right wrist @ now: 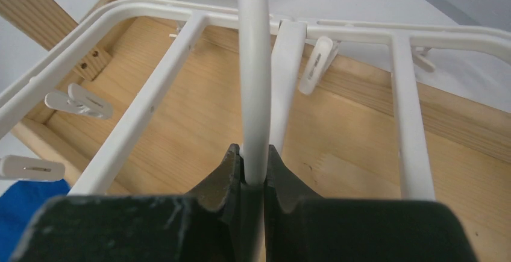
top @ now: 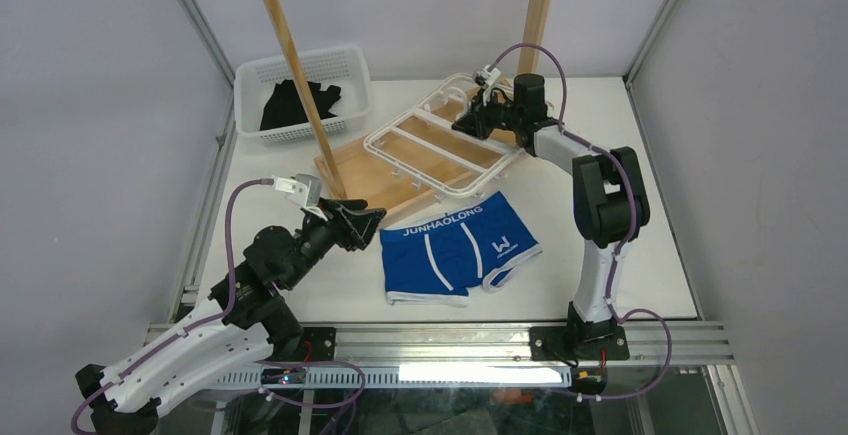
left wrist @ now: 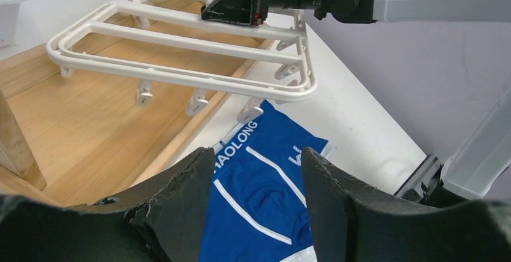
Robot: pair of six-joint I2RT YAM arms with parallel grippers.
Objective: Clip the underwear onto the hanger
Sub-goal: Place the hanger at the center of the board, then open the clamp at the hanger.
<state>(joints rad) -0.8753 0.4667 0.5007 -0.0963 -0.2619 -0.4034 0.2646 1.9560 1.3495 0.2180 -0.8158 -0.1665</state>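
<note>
Bright blue underwear [top: 457,247] with white stripes and a lettered waistband lies flat on the table near the front middle. In the left wrist view the same underwear [left wrist: 265,190] shows between my open fingers. My left gripper [top: 370,220] hovers just left of the waistband, empty. The white hanger [top: 440,150] rests tilted over the rack's wooden base, its small clips [left wrist: 196,102] dangling along the near edge. My right gripper [right wrist: 254,156] is shut on the white hook of the hanger [right wrist: 253,63] over its middle, seen from above as gripper [top: 478,120].
A tall wooden rack [top: 300,65] rises from a wooden base [top: 390,180] behind the underwear. A white basket [top: 250,105] holding a black garment [top: 295,105] sits at the back left. Grey walls enclose the table.
</note>
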